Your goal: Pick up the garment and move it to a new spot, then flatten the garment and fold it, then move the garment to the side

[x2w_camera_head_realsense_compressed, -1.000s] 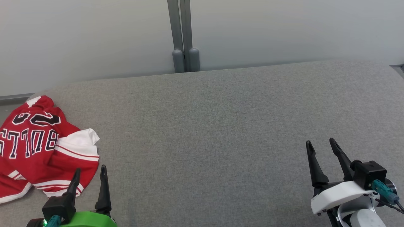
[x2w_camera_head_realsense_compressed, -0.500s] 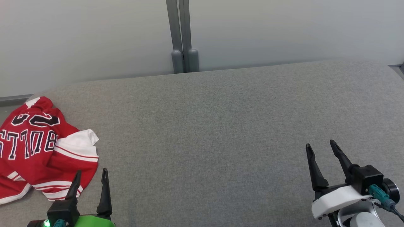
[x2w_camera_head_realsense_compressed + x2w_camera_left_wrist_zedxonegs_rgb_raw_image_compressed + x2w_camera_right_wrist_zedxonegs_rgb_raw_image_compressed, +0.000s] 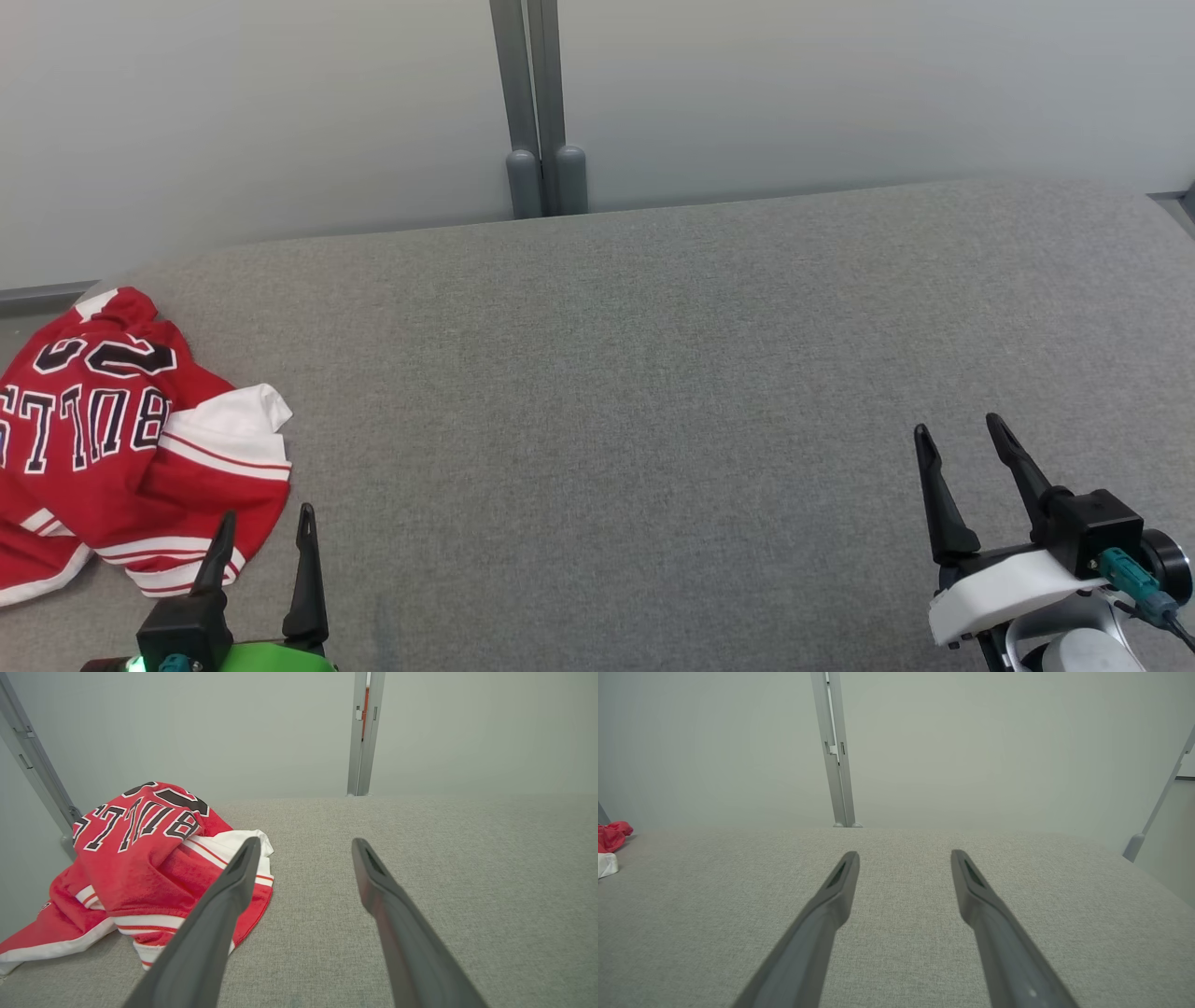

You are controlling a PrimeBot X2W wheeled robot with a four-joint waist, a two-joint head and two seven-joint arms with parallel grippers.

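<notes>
Red jersey [image 3: 121, 448] limp, light, probably slippery; pinch striped fold beside left end effector [image 3: 266, 512], spread wide, empty; right end effector [image 3: 958, 424] likewise, well apart.

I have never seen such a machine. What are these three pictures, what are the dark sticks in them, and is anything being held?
This is a robot with two arms. The picture with two pairs of sticks comes from a camera on its head, looking down at a grey padded surface. The dark sticks are the fingers of its claws: the left claw at the lower left, the right claw at the lower right. The other two pictures come from cameras on the wrists, each looking along its claw's own fingers. One thing lies on the surface: a crumpled red and white jersey with black letters, at the left, close to the left claw. Both claws are open and hold nothing.
</notes>
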